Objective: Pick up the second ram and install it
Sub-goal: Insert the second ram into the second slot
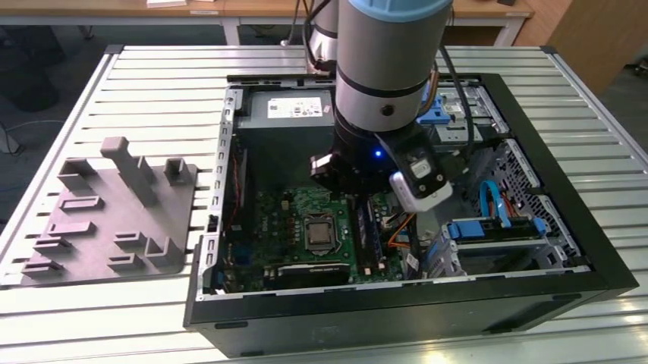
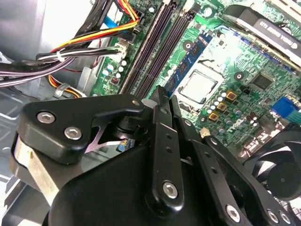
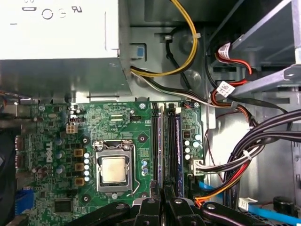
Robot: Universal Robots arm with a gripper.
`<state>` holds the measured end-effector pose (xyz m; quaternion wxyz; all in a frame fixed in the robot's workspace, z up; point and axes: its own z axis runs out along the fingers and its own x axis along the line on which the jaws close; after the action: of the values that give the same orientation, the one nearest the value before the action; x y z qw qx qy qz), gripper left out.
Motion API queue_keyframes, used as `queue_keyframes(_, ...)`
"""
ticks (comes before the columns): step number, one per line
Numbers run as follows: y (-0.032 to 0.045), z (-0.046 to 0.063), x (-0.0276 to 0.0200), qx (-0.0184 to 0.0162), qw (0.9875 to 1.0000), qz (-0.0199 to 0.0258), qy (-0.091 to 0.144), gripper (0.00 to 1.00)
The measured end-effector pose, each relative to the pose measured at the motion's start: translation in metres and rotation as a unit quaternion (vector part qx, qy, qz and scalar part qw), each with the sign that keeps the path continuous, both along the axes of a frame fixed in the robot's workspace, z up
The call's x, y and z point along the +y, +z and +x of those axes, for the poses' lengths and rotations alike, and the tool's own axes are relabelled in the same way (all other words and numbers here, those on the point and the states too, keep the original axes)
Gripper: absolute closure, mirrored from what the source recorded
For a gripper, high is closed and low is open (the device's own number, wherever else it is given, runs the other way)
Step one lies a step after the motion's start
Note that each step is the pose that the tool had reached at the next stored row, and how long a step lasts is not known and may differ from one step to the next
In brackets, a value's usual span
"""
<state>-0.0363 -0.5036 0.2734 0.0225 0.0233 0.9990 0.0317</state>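
Note:
The second ram (image 2: 189,60) is a thin dark blue stick standing on edge along the black slots (image 2: 153,49) of the green board, on the side nearest the processor (image 2: 197,87). Its near end runs in between my fingertips. My gripper (image 2: 165,96) is closed down narrow on that end. In the first wrist view the gripper (image 3: 163,201) sits over the end of the slots, where a bluish strip (image 3: 160,141) lies beside the processor (image 3: 114,169). Another dark blue stick (image 3: 178,146) stands two slots over. In the exterior view my arm (image 1: 390,91) reaches down into the open computer case.
A power-supply box (image 3: 56,42) borders the board. Bundled cables (image 3: 244,141) crowd the side of the slots away from the processor. A black fan (image 2: 282,172) sits past the processor. Outside the case, a grey holder tray (image 1: 111,220) lies on the slatted table at the exterior view's left.

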Motion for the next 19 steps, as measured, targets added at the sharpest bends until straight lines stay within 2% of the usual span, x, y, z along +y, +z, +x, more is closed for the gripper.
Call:
queue_keyframes(11, -0.0001, 0.0, 0.0, 0.0, 0.9993, 0.0, -0.036, 0.86)
queue_keyframes(19, -0.0001, 0.0, 0.0, 0.0, 0.9977, -0.0001, -0.067, 0.86)
